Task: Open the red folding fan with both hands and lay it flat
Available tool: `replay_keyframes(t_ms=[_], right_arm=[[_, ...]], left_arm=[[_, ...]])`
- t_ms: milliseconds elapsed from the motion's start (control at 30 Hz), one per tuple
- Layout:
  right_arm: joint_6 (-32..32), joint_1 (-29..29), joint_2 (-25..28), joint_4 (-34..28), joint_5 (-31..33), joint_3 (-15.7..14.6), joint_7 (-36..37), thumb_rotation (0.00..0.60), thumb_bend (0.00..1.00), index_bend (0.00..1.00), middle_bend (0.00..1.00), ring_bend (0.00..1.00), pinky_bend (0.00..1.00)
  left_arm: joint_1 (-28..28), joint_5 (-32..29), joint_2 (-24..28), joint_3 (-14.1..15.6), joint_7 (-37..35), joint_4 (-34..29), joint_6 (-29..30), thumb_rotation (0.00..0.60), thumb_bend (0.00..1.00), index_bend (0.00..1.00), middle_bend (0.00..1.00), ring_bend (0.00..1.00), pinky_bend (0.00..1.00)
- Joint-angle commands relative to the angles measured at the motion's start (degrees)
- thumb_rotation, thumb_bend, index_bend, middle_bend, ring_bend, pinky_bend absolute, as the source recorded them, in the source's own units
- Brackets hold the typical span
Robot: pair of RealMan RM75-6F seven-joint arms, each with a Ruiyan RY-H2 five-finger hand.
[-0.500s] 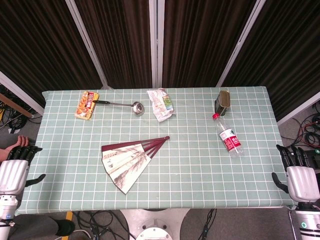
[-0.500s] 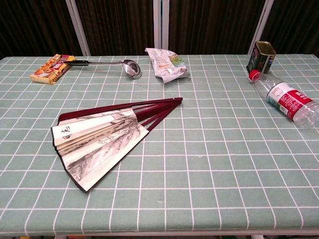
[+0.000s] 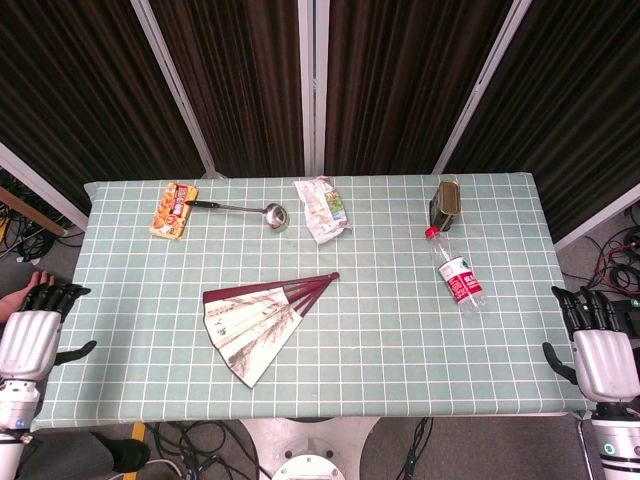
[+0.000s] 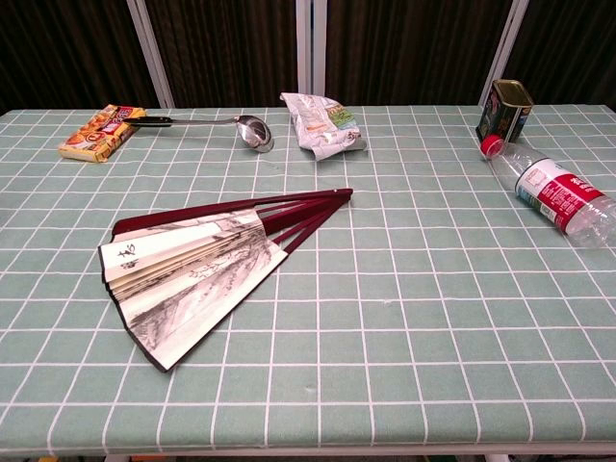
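Your red folding fan [image 3: 262, 323] lies partly spread and flat near the middle of the bench [image 3: 400, 330], dark brush characters on its paper edge too small to read. Your left hand [image 3: 28, 337] and right hand [image 3: 600, 355] hang off the bench's ends, fingers apart, holding nothing. The label on the toppled water bottle [image 4: 553, 192] is red and white, its writing illegible.

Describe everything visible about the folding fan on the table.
The folding fan lies flat on the green checked tablecloth, partly spread, not fully open. Its ribs and outer guards are dark red, wood by the look, and meet at a pivot pointing toward the far right. The pleated leaf looks like pale paper with a grey ink drawing and dark characters near its left edge. Nothing touches it but the cloth; neither robot hand is near it.
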Motion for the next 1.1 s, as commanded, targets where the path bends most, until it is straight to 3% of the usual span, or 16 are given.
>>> replay_keyframes(t_ms=[33, 367, 567, 767, 1100], right_arm=[[0.1, 0.4, 0.7, -0.4, -0.5, 0.4, -0.5, 0.6, 0.23, 0.05, 0.13, 0.0, 0.0], [-0.9, 1.3, 2.1, -2.0, -1.6, 0.1, -1.5, 0.6, 0.22, 0.05, 0.12, 0.0, 0.0], [-0.6, 1.3, 2.9, -3.4, -1.9, 0.0, -2.5, 0.6, 0.22, 0.05, 0.12, 0.0, 0.0], [-1.3, 1.5, 3.3, -4.5, -1.7, -0.1, -3.0, 0.6, 0.23, 0.05, 0.12, 0.0, 0.0], [-2.7, 2.3, 3.6, -5.1, -0.5, 0.3, -3.2, 0.6, 0.22, 0.05, 0.12, 0.0, 0.0]], left_arm=[[-3.7, 1.4, 1.0, -1.8, -3.2, -0.9, -3.5, 0.6, 0.0, 0.24, 0.22, 0.18, 0.15], [-22.4, -1.0, -0.7, -7.6, -13.3, -0.2, -27.0, 0.6, 0.01, 0.25, 0.22, 0.18, 0.22], [-31.8, -6.5, -6.2, -9.9, -13.6, 3.4, -38.4, 0.6, 0.13, 0.3, 0.27, 0.23, 0.29], [-38.9, -14.1, -13.2, -10.1, -11.4, 9.2, -47.2, 0.6, 0.19, 0.31, 0.32, 0.29, 0.36], [-46.8, -29.3, -20.7, -7.5, -3.8, 18.2, -54.0, 0.6, 0.24, 0.27, 0.33, 0.3, 0.4]])
